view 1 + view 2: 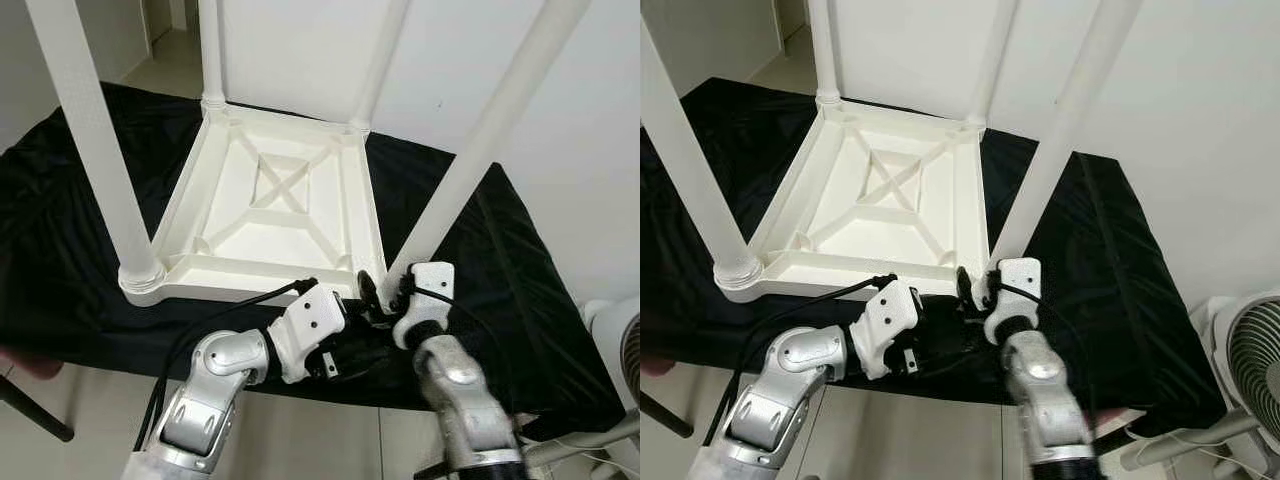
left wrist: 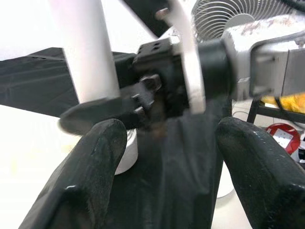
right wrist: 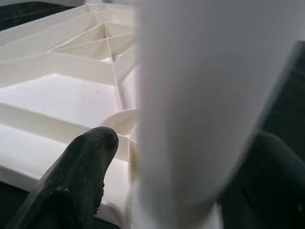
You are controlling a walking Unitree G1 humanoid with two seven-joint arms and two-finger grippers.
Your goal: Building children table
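Table assembly at the near right corner: the white children's table (image 1: 270, 215) lies upside down on a black cloth (image 1: 60, 250), its ribbed underside up and four legs standing from the corners. My right gripper (image 1: 385, 290) is at the base of the near right leg (image 1: 470, 170), and its wrist view shows one black finger (image 3: 76, 183) on either side of the leg, open around it, with a gap beside the left finger; I judge it is not gripping the leg. My left gripper (image 1: 352, 355) sits low beside it at the table's front edge, fingers (image 2: 86, 176) spread wide and holding nothing, pointed at the right wrist. The risk I see is the leg not seating squarely in its socket: if I twist or push off-axis, it could bind, or the light tabletop could slide on the loose cloth towards the near edge. My two grippers are also nearly touching, so a careless turn could knock one against the other or snag the black cable (image 1: 215, 315) looping over my left arm. A white fan (image 1: 1250, 355) stands on the floor to my right, well apart. The near left leg (image 1: 95, 150) crowds my head view.
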